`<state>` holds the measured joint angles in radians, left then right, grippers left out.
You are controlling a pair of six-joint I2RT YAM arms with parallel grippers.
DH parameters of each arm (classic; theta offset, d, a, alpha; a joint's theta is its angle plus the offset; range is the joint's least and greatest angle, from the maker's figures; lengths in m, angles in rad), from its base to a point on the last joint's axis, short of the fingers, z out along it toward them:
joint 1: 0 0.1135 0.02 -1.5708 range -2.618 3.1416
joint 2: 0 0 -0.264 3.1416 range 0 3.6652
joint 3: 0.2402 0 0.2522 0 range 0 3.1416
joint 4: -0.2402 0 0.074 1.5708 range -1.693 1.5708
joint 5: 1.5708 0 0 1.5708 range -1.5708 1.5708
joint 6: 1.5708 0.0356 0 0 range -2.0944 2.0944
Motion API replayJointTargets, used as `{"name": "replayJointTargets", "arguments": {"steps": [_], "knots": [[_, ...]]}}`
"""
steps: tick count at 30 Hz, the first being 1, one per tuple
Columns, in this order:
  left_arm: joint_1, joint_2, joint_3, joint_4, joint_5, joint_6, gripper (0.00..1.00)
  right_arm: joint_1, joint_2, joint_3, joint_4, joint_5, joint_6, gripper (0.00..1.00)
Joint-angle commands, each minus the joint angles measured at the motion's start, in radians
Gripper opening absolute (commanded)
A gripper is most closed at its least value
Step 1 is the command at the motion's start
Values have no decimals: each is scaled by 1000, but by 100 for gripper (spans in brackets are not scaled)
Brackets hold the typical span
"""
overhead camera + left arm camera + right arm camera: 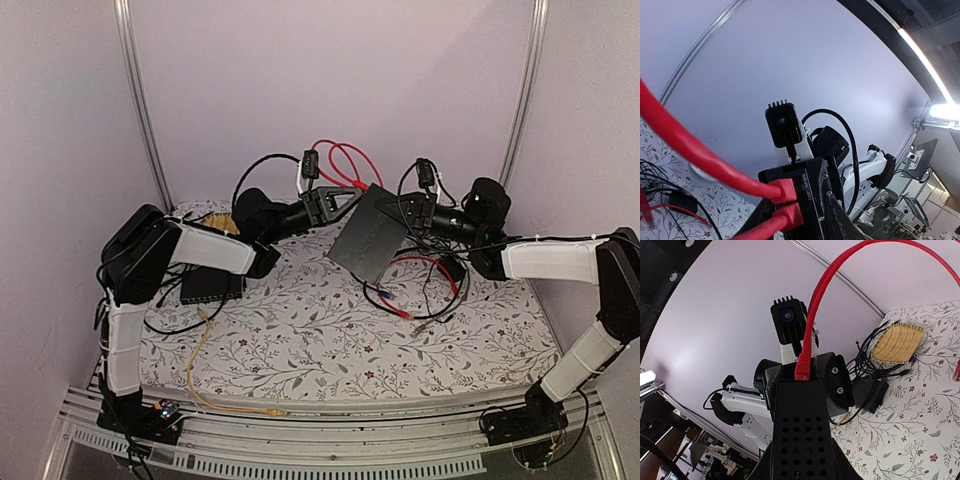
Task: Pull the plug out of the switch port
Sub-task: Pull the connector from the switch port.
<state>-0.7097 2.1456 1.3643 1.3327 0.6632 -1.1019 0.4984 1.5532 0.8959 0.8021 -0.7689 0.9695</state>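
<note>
Desk [330, 340]: floral cloth, both arms reach in toward the back middle.
Left arm [200, 248] and right arm [550, 260] meet at the black box [368, 240], which is lifted off the desk and tilted.
Right hand [408, 212] is clamped on the box's right end. In the right wrist view the vented face [800, 440] fills the space between its fingers.
Left hand [352, 198] is at the box's opposite thin edge. Its fingers [836, 380] sit on either side of the plug [802, 371]. Can't tell if they're pinching it or just flanking it.
Grey box [208, 288] lies flat on the left of the desk, under the left arm, with a yellow cable [200, 350] running toward the near edge.
Woven mat [218, 222] sits behind it.
Loose cable tangle [425, 290] lies on the desk below the right hand.
Red cable [340, 160] loops up behind the hands and comes down into the box edge.
The left wrist view shows the plug [784, 190] and a second plug [790, 216] just beside it. Both are red and both are seated in the edge marked MERCURY.
The socket itself is hidden by the plug body.
</note>
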Motion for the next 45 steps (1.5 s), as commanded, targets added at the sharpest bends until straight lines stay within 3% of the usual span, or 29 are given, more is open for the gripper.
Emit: {"name": "replayJointTargets", "arguments": {"steps": [1, 21, 38, 45], "knots": [[-6, 16, 25, -18, 3, 19, 34, 10, -8, 29, 107, 5, 9, 1], [-18, 16, 33, -15, 1, 10, 22, 10, -13, 23, 103, 10, 1, 1], [-30, 19, -15, 107, -56, -103, 0, 12, -17, 20, 72, 18, -24, 1], [-43, 14, -19, 118, -77, -123, 0, 12, -26, 20, 60, 20, -35, 1]]}}
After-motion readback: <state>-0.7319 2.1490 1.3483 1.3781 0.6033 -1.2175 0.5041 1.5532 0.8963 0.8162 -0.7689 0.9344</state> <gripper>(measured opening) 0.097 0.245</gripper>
